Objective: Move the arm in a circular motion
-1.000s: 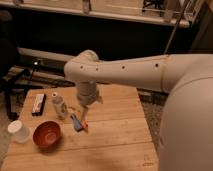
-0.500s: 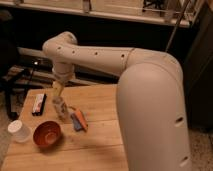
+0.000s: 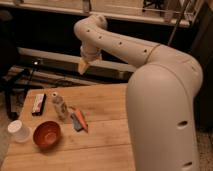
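Camera view, arm: big, white, filling the right side and reaching up and left over the table.
Gripper: tan tip, high above the table's back edge. I cannot tell how open it is.
Handling: looks heavy and stiff. There is nothing to grasp, since it swings itself.

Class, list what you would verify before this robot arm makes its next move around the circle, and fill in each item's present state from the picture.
1. Gripper is raised high, touching nothing on the wooden table: ok.
2. Clear bottle stands upright, apart from the arm: ok.
3. Red bowl and white cup sit at the table's near left, far below the gripper: ok.
4. Gap between the gripper and the light rail behind it: cannot tell.
5. Free room to the right of the arm's big segment: cannot tell, since it is outside the picture.
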Robot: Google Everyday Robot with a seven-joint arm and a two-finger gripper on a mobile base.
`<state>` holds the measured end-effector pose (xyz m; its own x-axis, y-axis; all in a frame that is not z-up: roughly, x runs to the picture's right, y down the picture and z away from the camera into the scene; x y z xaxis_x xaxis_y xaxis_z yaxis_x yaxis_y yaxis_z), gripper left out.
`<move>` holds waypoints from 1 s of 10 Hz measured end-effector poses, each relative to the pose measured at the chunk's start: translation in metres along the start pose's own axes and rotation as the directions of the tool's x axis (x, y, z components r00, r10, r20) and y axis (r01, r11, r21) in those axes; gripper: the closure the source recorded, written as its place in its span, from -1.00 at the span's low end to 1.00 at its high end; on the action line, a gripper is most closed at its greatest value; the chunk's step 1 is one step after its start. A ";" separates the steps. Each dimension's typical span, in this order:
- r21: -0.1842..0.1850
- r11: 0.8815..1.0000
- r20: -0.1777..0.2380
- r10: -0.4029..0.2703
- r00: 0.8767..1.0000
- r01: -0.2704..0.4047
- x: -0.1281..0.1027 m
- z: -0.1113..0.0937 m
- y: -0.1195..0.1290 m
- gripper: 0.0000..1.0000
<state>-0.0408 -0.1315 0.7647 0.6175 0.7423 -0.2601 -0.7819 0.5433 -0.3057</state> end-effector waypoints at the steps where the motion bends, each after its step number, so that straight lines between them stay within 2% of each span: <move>1: 0.020 0.997 -0.038 0.077 0.996 -0.076 0.033 -0.005 -0.022 -0.60; 2: 0.036 0.988 -0.092 0.151 0.984 -0.148 0.076 -0.007 -0.038 -0.60; 3: 0.039 0.978 -0.167 0.208 0.964 -0.204 0.127 -0.004 -0.036 -0.60; 4: 0.020 0.975 -0.224 0.219 0.950 -0.221 0.161 0.002 -0.018 -0.60; 5: -0.001 0.975 -0.268 0.216 0.939 -0.224 0.185 0.007 0.002 -0.60; 6: -0.041 0.975 -0.320 0.192 0.928 -0.216 0.210 0.016 0.036 -0.60; 7: -0.081 0.978 -0.342 0.155 0.927 -0.193 0.216 0.023 0.063 -0.60; 8: -0.141 0.979 -0.353 0.088 0.931 -0.146 0.214 0.032 0.102 -0.60; 9: -0.202 0.976 -0.344 0.010 0.939 -0.085 0.204 0.038 0.139 -0.60; 10: -0.274 0.962 -0.307 -0.087 0.948 0.000 0.183 0.042 0.180 -0.60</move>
<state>-0.0728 0.1185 0.7005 0.6796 0.5361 -0.5007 -0.7287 0.4149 -0.5448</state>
